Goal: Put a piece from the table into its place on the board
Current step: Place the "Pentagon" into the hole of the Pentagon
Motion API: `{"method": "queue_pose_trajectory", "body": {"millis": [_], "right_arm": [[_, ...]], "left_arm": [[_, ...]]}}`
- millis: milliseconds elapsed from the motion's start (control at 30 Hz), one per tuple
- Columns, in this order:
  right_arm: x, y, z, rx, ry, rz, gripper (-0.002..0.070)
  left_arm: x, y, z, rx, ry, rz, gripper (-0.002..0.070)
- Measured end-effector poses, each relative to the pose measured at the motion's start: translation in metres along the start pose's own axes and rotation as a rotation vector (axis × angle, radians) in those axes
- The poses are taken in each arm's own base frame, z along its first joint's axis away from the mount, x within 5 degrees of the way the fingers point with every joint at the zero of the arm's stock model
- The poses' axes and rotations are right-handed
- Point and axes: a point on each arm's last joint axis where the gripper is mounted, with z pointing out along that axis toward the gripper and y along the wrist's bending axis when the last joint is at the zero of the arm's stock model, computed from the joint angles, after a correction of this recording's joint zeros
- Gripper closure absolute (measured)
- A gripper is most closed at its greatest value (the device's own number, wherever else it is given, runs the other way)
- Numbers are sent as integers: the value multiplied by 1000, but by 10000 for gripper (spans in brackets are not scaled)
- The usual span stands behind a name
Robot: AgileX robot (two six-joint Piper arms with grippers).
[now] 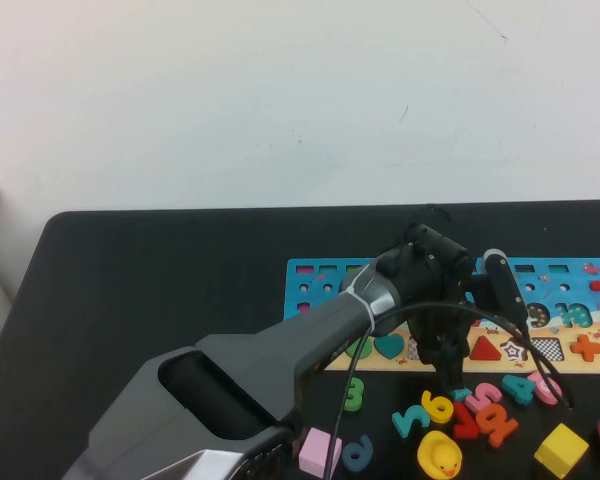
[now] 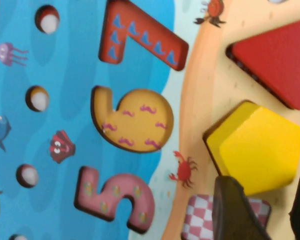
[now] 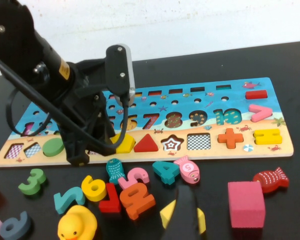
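The yellow pentagon block (image 2: 257, 150) sits tilted at its recess on the puzzle board (image 2: 80, 125); left gripper (image 1: 450, 375) jaws apart; press it flat. Right gripper (image 3: 186, 215), jaws' state unclear, hovers over the worktop (image 1: 160, 290)

From the high view, the left arm (image 1: 380, 300) hides much of the board (image 1: 560, 275); the right gripper is out of view.
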Motion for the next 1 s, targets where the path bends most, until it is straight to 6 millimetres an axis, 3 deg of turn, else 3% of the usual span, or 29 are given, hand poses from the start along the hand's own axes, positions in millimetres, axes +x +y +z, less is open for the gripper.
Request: {"method": "queue_pose_trajectory", "body": {"millis": [433,667,767,867,1000], "right_arm": [[0,0,0,0,0,0,83],[0,0,0,0,0,0,83],[0,0,0,0,0,0,83],[0,0,0,0,0,0,83],[0,0,0,0,0,0,83]], "left_arm": [[-8,4,-14,-25,-39,2,462],[-7,3,-19,-18,-16,-8,522],[-13,0,-34,-30,-2,2,566],[-21,2,-60,-50,-21,-27,634],[-29,6,-94,-67,-49,-59,666]]}}
